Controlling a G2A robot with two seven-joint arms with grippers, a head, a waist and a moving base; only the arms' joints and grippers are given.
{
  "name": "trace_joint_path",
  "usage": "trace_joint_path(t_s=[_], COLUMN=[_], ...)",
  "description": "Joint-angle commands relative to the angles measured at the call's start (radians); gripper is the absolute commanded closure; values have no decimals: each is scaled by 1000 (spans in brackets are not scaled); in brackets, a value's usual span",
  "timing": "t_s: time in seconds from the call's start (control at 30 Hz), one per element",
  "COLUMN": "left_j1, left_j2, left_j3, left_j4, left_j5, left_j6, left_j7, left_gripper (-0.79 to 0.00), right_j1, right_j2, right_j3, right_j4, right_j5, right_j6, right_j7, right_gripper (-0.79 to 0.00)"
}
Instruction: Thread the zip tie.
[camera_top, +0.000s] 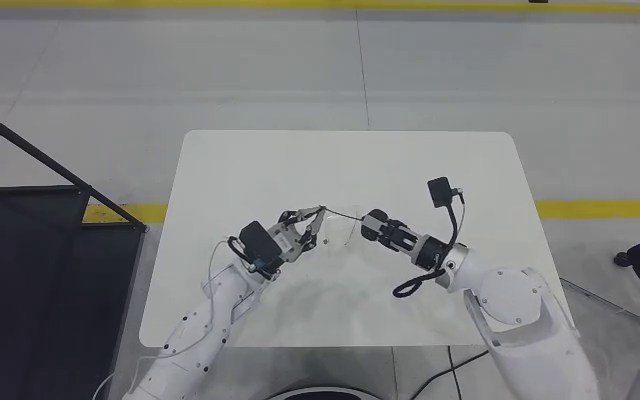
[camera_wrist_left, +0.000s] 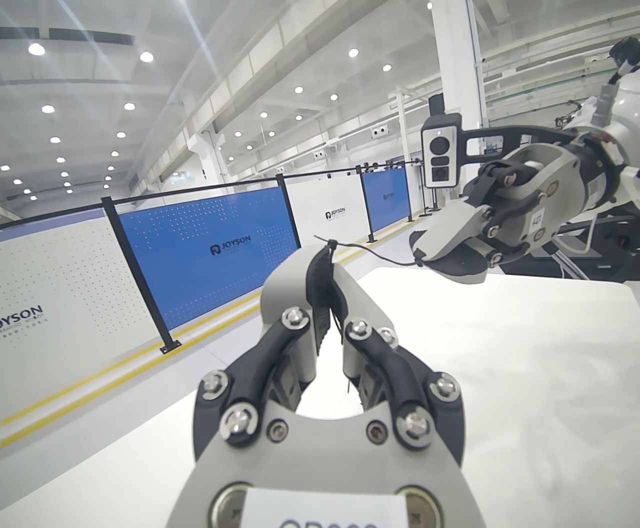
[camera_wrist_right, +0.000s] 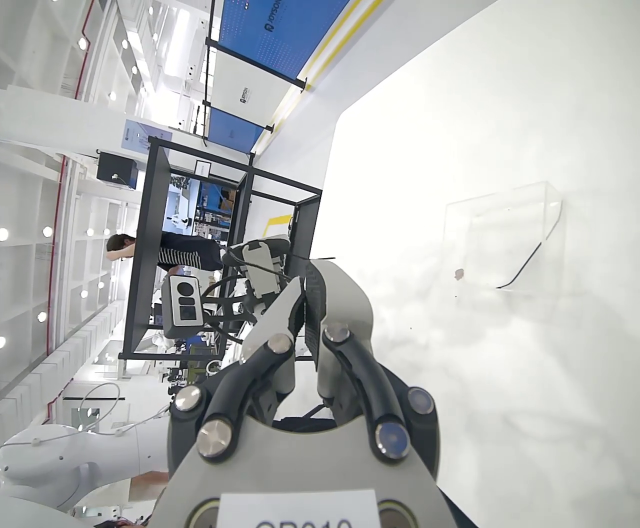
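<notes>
We judged the tie (camera_wrist_left: 380, 257) light, springy, slippery; left jaws pinched its head, right jaws its strap.

Cannot see the stretch of the zip tie (camera_wrist_left: 327, 245) pinched in the left gripper (camera_wrist_left: 322, 265): covered by the closed jaws, apart from the head above and a thin tail below. Cannot see its far end either, buried in the tip of the right gripper (camera_wrist_left: 423, 260). From the top view, too thin to tell one end from the other. Cannot tell what the small brownish speck (camera_wrist_right: 459, 273) inside the clear box (camera_wrist_right: 505, 225) on the tabletop (camera_wrist_right: 450, 125) is. Cannot say whether the black strip (camera_wrist_right: 522, 265) in that box touches its wall.
</notes>
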Motion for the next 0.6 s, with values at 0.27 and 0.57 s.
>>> trace_joint_path(t_s=[0.27, 0.57], left_j1=[-4, -11], left_j2=[2, 1], left_j3=[8, 15], left_j4=[5, 13], left_j5=[16, 13], left_j6=[0, 1], left_j7=[-7, -6], left_gripper=[0, 0], right_j1=[-22, -22], right_j2=[1, 1], right_j3=[10, 7], right_j4=[-3, -1], right_j5=[-1, -14], right_j6=[-83, -97], right_j7=[0, 0], right_gripper=[0, 0])
